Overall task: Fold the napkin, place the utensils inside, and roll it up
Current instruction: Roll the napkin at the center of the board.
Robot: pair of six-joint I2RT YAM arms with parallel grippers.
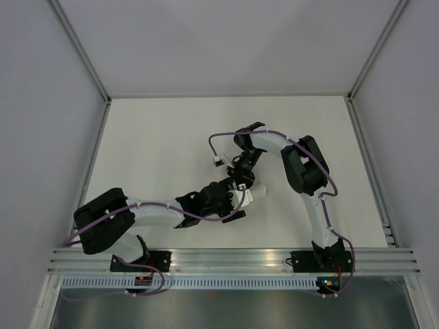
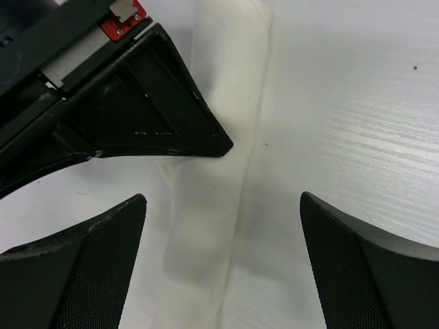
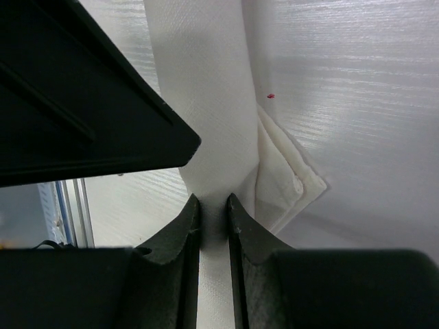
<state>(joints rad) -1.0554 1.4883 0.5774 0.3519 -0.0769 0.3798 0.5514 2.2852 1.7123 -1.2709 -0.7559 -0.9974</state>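
Two black grippers meet at the soft white napkin (image 3: 206, 82), folded into a long thin strip. The right gripper (image 3: 212, 202) pinches it, almost closed. The left gripper (image 2: 223, 199) is wide open and holds nothing. The strip runs straight ahead between its fingers (image 2: 370, 260).

Table (image 1: 158, 151): off-white, matte, with fine faint streaks across the surface up close. Metal frame posts stand along the left and right sides, and a ribbed aluminium rail (image 1: 233, 259) runs along the near edge. About mid-table, a little toward the near side, is the napkin (image 3: 206, 82). It is white, a shade brighter than the top, and gathered into a long narrow folded band. At one end, layered corners splay out sideways. A tiny red speck (image 3: 271, 96) sits on the bare top just beside the band.
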